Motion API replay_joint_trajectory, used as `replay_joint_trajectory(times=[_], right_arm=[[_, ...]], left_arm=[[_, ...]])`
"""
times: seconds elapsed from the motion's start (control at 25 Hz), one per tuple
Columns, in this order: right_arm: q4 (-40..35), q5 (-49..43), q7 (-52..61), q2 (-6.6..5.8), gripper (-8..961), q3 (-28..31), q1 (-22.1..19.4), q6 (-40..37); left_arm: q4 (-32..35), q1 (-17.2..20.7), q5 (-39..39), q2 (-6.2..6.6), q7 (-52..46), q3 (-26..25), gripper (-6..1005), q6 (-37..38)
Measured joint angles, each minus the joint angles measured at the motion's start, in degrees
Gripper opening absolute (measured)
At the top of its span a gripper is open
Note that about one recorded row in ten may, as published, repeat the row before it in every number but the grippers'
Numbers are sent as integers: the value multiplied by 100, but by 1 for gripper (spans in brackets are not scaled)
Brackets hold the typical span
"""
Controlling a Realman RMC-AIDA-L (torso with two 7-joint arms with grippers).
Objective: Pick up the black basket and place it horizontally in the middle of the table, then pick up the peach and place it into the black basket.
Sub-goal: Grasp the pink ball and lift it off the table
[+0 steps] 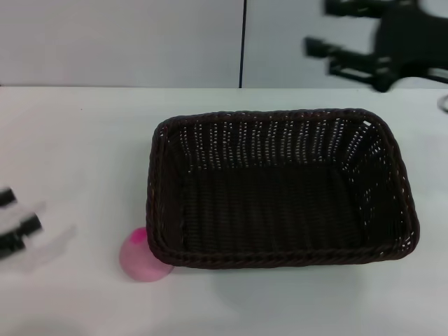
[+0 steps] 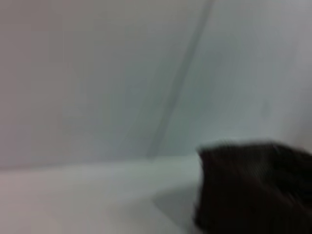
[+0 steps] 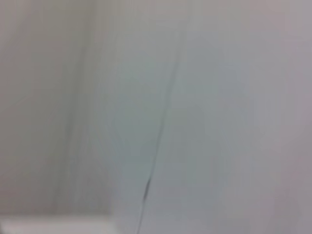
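The black basket (image 1: 280, 189) lies lengthwise across the middle of the white table (image 1: 70, 140), open side up and empty. The peach (image 1: 143, 257) sits on the table, touching the basket's near left corner from outside. My left gripper (image 1: 24, 231) is low at the table's left edge, left of the peach and apart from it. My right gripper (image 1: 323, 29) is raised above the far right corner of the basket, open and empty. The left wrist view shows one end of the basket (image 2: 253, 195) on the table (image 2: 73, 204). The right wrist view shows the wall and a strip of the table.
A pale grey wall (image 1: 119, 42) with a dark vertical seam (image 1: 243, 42) stands behind the table. A small curved object (image 1: 444, 103) shows at the right edge.
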Motion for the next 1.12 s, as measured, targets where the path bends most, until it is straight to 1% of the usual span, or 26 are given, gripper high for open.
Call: replay_joint_trajectory(times=[0.08, 0.16, 0.28, 0.36, 0.4, 0.44, 0.48, 0.6, 0.68, 0.96, 1.12], right_arm=[[50, 731, -193, -1, 564, 30, -428, -65], [245, 1418, -427, -1, 564, 84, -769, -258], [829, 2446, -794, 4, 564, 228, -1151, -860], [1310, 2944, -1006, 4, 564, 333, -1249, -1290], [1792, 3256, -1137, 1, 565, 475, -1274, -1662], [1792, 3256, -1137, 1, 565, 475, -1274, -1662], [2045, 3340, -1164, 0, 565, 595, -1268, -1872], [2465, 3397, -1178, 4, 565, 842, -1242, -2255], [2518, 3400, -1179, 3, 565, 867, -1243, -2278], [2728, 3395, -1183, -15, 564, 1054, -1255, -2340], [2835, 3373, -1183, -18, 564, 1207, -1242, -2414]], left_arm=[[188, -203, 303, 20, -1, 157, 831, 9], [447, -440, 692, -17, -2, 206, 831, 17], [697, -723, 1156, -179, 19, 224, 830, 123], [705, -817, 1317, -297, 31, 231, 830, 275], [692, -842, 1345, -347, 49, 233, 830, 337], [692, -842, 1345, -347, 49, 233, 830, 337], [653, -869, 1339, -474, 145, 218, 830, 420], [628, -874, 1310, -588, 250, 172, 829, 409], [578, -864, 1301, -654, 286, 129, 829, 396], [299, -718, 1307, -806, 343, 21, 828, 345], [272, -687, 1319, -931, 411, 21, 827, 340]])
